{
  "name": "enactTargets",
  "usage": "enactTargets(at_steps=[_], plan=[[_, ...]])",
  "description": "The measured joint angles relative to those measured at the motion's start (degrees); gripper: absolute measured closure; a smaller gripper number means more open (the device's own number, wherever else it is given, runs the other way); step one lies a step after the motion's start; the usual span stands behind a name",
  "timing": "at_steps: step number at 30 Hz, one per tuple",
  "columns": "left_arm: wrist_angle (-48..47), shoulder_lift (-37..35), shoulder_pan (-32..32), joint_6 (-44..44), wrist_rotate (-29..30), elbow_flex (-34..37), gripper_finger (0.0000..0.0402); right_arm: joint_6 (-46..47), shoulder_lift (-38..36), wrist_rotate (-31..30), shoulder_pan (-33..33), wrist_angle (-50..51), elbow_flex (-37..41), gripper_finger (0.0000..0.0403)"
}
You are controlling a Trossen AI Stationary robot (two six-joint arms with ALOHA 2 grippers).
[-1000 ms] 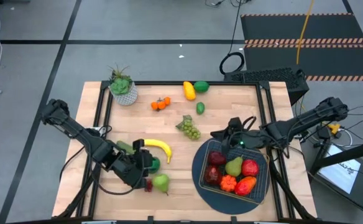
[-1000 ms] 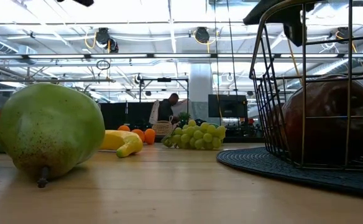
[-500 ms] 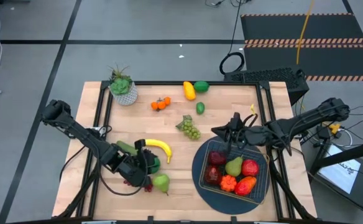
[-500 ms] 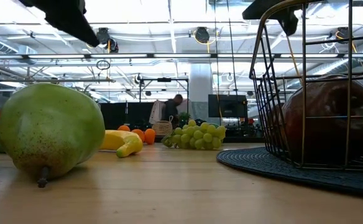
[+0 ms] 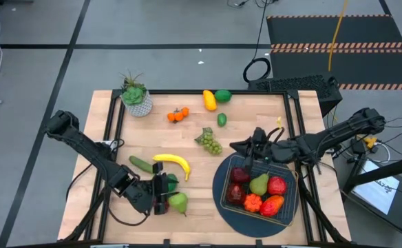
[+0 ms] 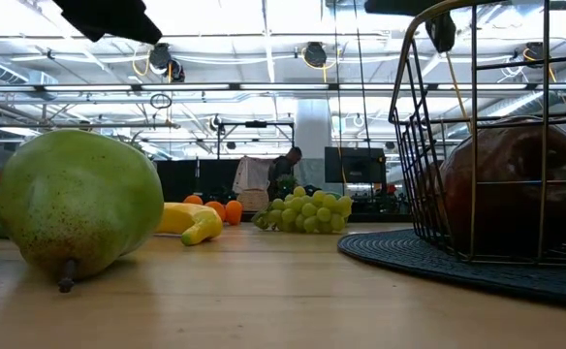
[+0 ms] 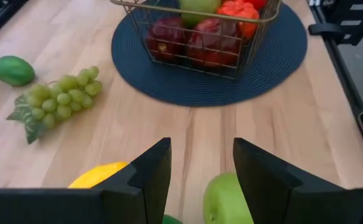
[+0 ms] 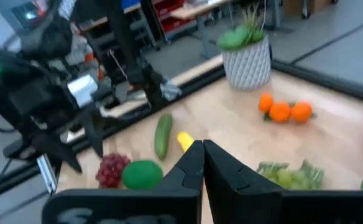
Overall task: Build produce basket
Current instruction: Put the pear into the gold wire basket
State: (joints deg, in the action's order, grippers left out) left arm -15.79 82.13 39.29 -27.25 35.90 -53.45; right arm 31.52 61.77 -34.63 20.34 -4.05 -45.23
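The wire basket (image 5: 259, 186) stands on a round dark blue mat (image 5: 223, 207) and holds red apples, a green pear and orange-red pieces. My left gripper (image 5: 161, 196) is open and well above the table near its near edge, pointing right. A loose green pear (image 7: 225, 199) lies just ahead of its fingers, and the banana (image 5: 173, 162) lies beside them. The cucumber (image 5: 140, 164), red grapes (image 5: 162, 205) and a green fruit (image 5: 168, 180) lie nearby. My right gripper (image 5: 246, 148) is shut and hovers over the basket's far left corner.
Green grapes (image 5: 210, 142), a lime (image 5: 221, 119), small oranges (image 5: 177, 115) and a yellow and a green fruit (image 5: 215, 98) lie across the table's middle and far side. A potted plant (image 5: 137, 96) stands at the far left. A person moves in the room beyond.
My left gripper has moved toward the table's near edge and the loose pear. That uncovered the cucumber, which it partly hid a second ago. The person in the background has walked to the right.
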Motion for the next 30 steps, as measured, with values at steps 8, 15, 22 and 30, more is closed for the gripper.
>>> enactTargets(at_steps=[8, 15, 22, 30], plan=[[0.9, 0.0, 1.4, 1.1, 2.2, 0.0, 0.0227, 3.2, 6.6, -3.0, 0.9, 0.7, 0.0, 0.0401], [1.2, 0.0, 2.8, -3.4, 3.7, 0.0, 0.0227, -1.8, 10.2, -8.4, 3.2, -4.4, -1.4, 0.0395], [2.4, 0.0, 5.7, -8.8, 6.3, 0.0, 0.0227, -2.7, 16.3, -3.9, 6.8, -3.2, -10.9, 0.0343], [4.1, 0.0, 8.9, -12.8, 10.2, 0.0, 0.0227, -6.1, 29.5, -0.7, 10.1, 4.0, -28.4, 0.0284]])
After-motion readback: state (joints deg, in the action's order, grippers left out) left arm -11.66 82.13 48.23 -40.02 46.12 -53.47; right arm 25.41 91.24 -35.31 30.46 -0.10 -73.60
